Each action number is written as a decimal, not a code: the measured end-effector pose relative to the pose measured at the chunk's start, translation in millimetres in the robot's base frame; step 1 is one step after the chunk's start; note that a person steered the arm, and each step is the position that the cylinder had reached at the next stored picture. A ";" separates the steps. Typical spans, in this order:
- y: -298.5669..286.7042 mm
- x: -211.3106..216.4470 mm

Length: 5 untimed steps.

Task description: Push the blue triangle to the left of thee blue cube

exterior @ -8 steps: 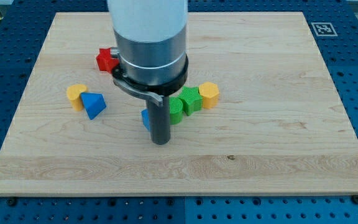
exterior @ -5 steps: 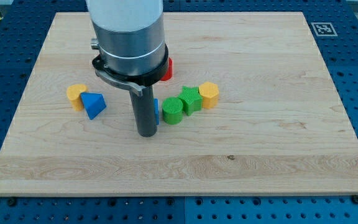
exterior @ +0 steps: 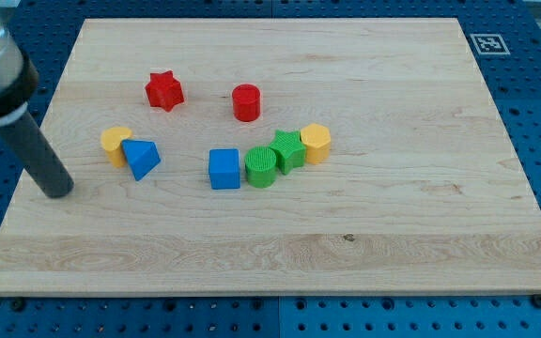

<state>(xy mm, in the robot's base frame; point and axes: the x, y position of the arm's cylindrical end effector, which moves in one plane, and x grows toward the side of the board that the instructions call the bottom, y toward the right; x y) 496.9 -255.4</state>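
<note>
Your view, bottom to top. The wooden board (exterior: 364,253) has a bare strip along the view's bottom.

My tip (exterior: 59,192) sits down near the board's left edge, lower left of the blue triangle, apart from it and touching no block. The tool is just a plain rod: no jaws, nothing held.

Next row up, the blue cube (exterior: 224,169) sits left of board centre. The green cylinder (exterior: 261,167) is just beside it on the view's right, touching or nearly so. The green star (exterior: 288,149) follows up and right, then the yellow hexagonal block (exterior: 315,143); those 3 run in a tight diagonal chain.

The blue triangle (exterior: 141,157) lies to the view's left of the blue cube, well apart from it, with clear board between the 2. A yellow block (exterior: 115,144) with a rounded top presses against the triangle's upper left side.

Farther up you see 2 red pieces: the red star (exterior: 164,91) at left and the red cylinder (exterior: 246,101) to its right, both apart from everything else.
</note>
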 end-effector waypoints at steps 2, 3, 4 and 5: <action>-4.4 -49.7; 16.7 -50.0; 47.2 -50.0; 75.7 -50.1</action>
<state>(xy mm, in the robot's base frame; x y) 446.9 -179.7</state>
